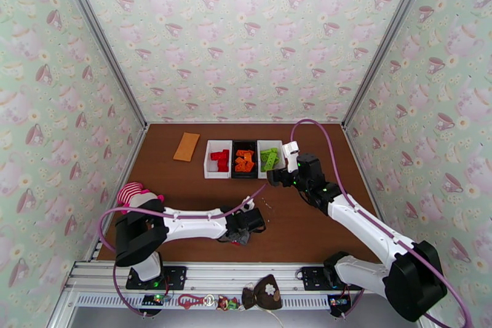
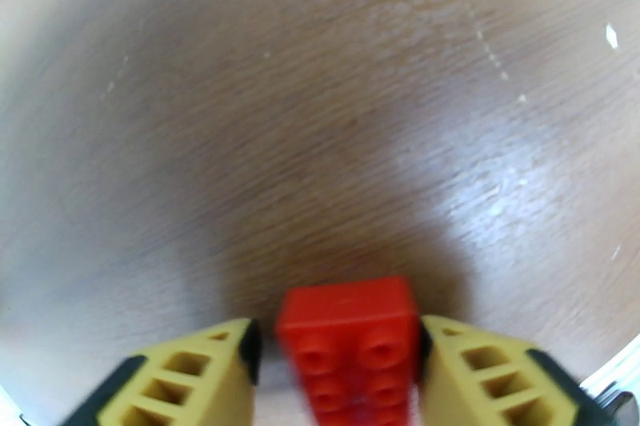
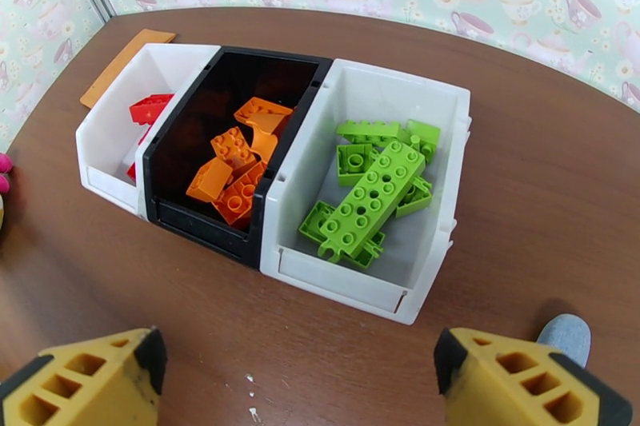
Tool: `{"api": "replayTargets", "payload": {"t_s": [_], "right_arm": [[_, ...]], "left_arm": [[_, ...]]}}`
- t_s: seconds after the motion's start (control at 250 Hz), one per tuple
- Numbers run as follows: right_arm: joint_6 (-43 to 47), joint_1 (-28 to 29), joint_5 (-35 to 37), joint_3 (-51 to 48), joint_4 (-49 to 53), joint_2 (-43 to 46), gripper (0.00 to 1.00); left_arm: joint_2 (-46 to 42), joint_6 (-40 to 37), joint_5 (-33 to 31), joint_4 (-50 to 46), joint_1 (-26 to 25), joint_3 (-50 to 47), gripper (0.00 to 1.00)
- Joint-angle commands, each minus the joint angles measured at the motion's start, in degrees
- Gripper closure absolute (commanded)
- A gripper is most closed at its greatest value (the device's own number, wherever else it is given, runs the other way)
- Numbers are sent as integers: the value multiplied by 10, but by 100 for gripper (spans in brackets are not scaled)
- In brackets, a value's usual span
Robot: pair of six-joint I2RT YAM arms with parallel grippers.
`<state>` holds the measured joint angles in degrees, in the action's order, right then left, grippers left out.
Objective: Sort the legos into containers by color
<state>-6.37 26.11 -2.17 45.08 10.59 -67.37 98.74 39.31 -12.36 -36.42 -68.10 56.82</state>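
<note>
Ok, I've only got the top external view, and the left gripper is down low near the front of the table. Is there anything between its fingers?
Observer: Yes. The left wrist view has a red lego between the fingers of the left gripper. One finger is against it, and the other shows a sliver of gap.
Operator: And the other arm?
Observer: The right gripper is wide open with nothing between its fingers.
Operator: What lies topmost among the greens?
Observer: A long green lego, two studs wide, lies slanted over the smaller ones in the white bin.
</note>
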Motion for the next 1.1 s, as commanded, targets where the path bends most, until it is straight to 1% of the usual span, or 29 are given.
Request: {"api": "replayTargets", "payload": {"t_s": [0.0, 0.056, 0.216, 0.368, 0.592, 0.7, 0.836, 0.94, 1.044, 1.096], "right_arm": [[1, -1, 3, -8, -9, 13, 6], [0, -1, 2, -8, -9, 15, 6], [-7, -1, 1, -7, -6, 21, 6], [-18, -1, -2, -8, -2, 31, 7], [-39, -1, -53, -19, -27, 42, 6], [-49, 0, -72, -19, -29, 43, 7], [-54, 9, -85, -16, -33, 48, 7], [-54, 21, -79, -10, -33, 49, 7], [-53, 37, -71, -5, -42, 44, 7], [-52, 46, -69, -1, -48, 38, 7]], "left_arm": [[2, -2, 11, -8, -3, 17, 69], [0, -2, 9, -9, -3, 17, 73], [-21, -2, -4, 0, 0, 10, 73], [-59, -8, -34, 9, 7, 8, 74], [-124, -39, -67, 15, 38, -10, 73], [-155, -67, -74, 38, 72, -22, 73], [-175, -118, -65, 75, 140, -25, 73], [-171, -145, -59, 95, 194, -11, 73], [-154, -153, -61, 108, 242, 0, 73], [-139, -159, -61, 115, 264, 30, 73]]}}
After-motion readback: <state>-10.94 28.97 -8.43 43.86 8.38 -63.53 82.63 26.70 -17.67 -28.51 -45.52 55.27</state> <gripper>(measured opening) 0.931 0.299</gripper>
